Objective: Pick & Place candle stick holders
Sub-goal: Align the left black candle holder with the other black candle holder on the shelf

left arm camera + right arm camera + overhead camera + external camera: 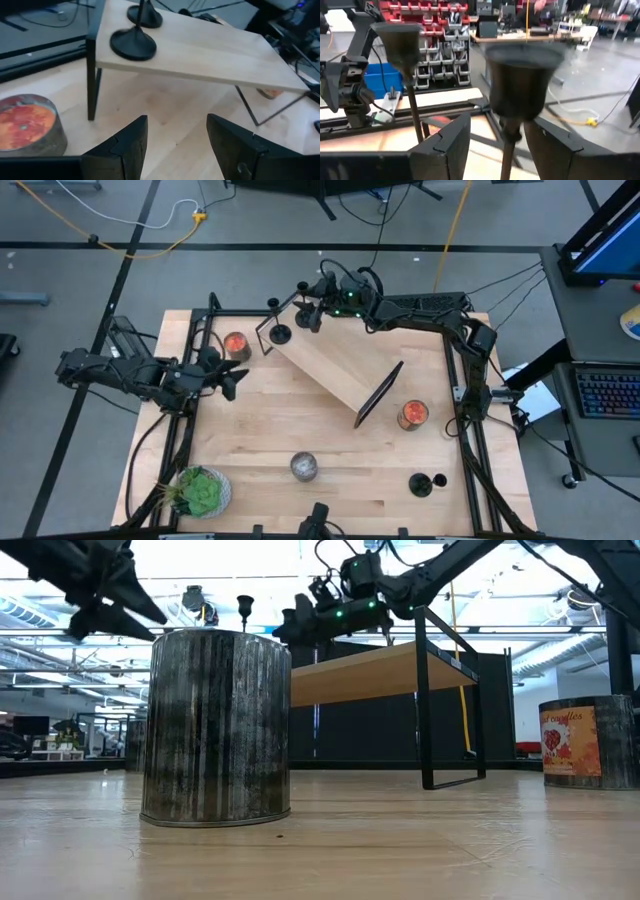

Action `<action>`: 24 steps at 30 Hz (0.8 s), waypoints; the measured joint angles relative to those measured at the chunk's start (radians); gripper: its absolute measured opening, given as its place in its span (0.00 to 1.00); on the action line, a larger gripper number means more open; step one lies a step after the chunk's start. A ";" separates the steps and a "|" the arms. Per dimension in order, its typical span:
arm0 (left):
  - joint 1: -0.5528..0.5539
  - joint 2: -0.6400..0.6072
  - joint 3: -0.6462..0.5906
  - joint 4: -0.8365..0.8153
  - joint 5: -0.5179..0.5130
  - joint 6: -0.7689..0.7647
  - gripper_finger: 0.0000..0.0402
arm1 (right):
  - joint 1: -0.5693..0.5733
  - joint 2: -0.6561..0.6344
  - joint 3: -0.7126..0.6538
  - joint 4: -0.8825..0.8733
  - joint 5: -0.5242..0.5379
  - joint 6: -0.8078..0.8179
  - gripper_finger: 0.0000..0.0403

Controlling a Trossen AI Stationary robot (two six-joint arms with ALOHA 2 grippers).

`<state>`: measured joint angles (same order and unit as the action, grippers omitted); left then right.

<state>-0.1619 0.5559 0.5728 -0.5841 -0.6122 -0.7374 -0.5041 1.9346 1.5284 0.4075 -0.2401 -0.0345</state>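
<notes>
At one of two holders (279, 333) on the shelf (330, 365), right gripper (312, 305) is part open; left gripper (232, 377) apart.

A raised wooden shelf (335, 365) on thin black legs crosses the middle of the table (250, 430), blocking the straight path between the two sides, with two candle stick holders (280, 333) crowding its far end. Open tabletop lies in front of it, broken only by a silver jar (304, 467), an orange jar (412, 414) beside the shelf's near leg, a black candle stick holder toward the right, and a potted plant (200, 491) at the near left corner.
</notes>
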 joint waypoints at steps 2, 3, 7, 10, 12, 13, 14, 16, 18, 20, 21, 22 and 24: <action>0.000 -0.036 -0.038 0.017 0.015 0.007 0.52 | 0.000 0.003 0.000 0.000 0.001 0.024 0.44; 0.000 -0.050 -0.055 0.020 0.022 0.006 0.52 | 0.000 0.003 0.000 0.004 0.000 0.034 0.44; 0.000 -0.097 -0.115 0.028 0.059 -0.002 0.52 | 0.003 0.001 -0.001 0.031 0.004 0.063 0.44; 0.000 -0.122 -0.155 0.051 0.084 -0.002 0.52 | 0.003 0.002 -0.001 0.033 0.024 0.072 0.44; 0.000 -0.135 -0.178 0.065 0.095 -0.004 0.52 | 0.003 0.002 -0.001 0.038 0.032 0.076 0.43; 0.000 -0.140 -0.188 0.065 0.102 -0.006 0.52 | 0.003 0.002 -0.001 0.038 0.032 0.076 0.43; 0.000 -0.144 -0.197 0.065 0.108 -0.009 0.52 | 0.003 0.002 -0.001 0.038 0.032 0.076 0.42; 0.000 -0.151 -0.214 0.065 0.116 -0.020 0.52 | 0.003 0.002 -0.001 0.036 0.032 0.082 0.42; 0.000 -0.157 -0.233 0.066 0.124 -0.032 0.52 | 0.003 0.002 -0.001 0.037 0.032 0.090 0.41; 0.000 -0.159 -0.247 0.065 0.126 -0.040 0.52 | 0.003 0.002 -0.001 0.037 0.032 0.102 0.40; 0.000 -0.159 -0.252 0.065 0.126 -0.046 0.52 | 0.003 0.002 -0.001 0.037 0.033 0.102 0.40; 0.000 -0.159 -0.257 0.065 0.126 -0.053 0.52 | 0.003 0.002 -0.001 0.037 0.034 0.102 0.40; 0.000 -0.158 -0.262 0.065 0.130 -0.059 0.52 | 0.003 0.002 -0.001 0.041 0.034 0.106 0.38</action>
<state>-0.1619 0.3977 0.3110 -0.5191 -0.4822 -0.7968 -0.5007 1.9362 1.5276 0.4485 -0.2063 0.0718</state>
